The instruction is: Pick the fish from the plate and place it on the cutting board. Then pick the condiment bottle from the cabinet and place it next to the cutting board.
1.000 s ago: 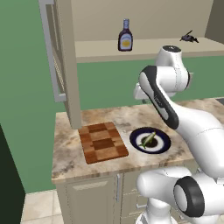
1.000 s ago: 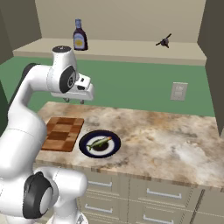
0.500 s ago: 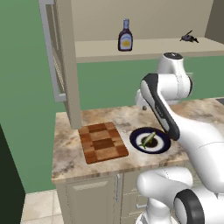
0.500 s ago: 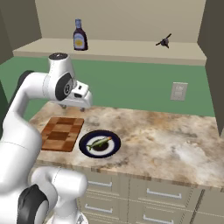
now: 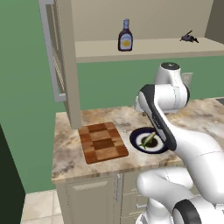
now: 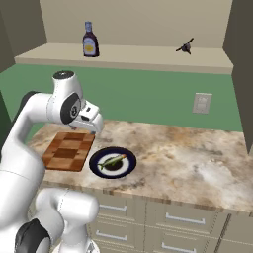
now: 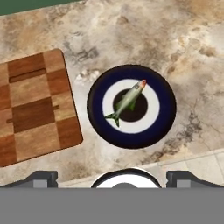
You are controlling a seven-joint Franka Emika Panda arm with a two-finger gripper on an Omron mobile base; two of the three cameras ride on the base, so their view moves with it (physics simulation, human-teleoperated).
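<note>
Hand view: we hover above the plate, fish lying diagonally across its centre, cutting board just beside. Gripper fingers spread wide, empty. We judge step one: next descend, align with the fish, pinch.

glossy white arm with rounded links, dark joints.

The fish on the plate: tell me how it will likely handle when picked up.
The fish is slender and tapers to a thin tail, so it probably offers little to hold and may slip unless held at mid-body. It looks small, so likely light. It lies diagonally across the plate, so the jaws may have to turn to span its width.
</note>
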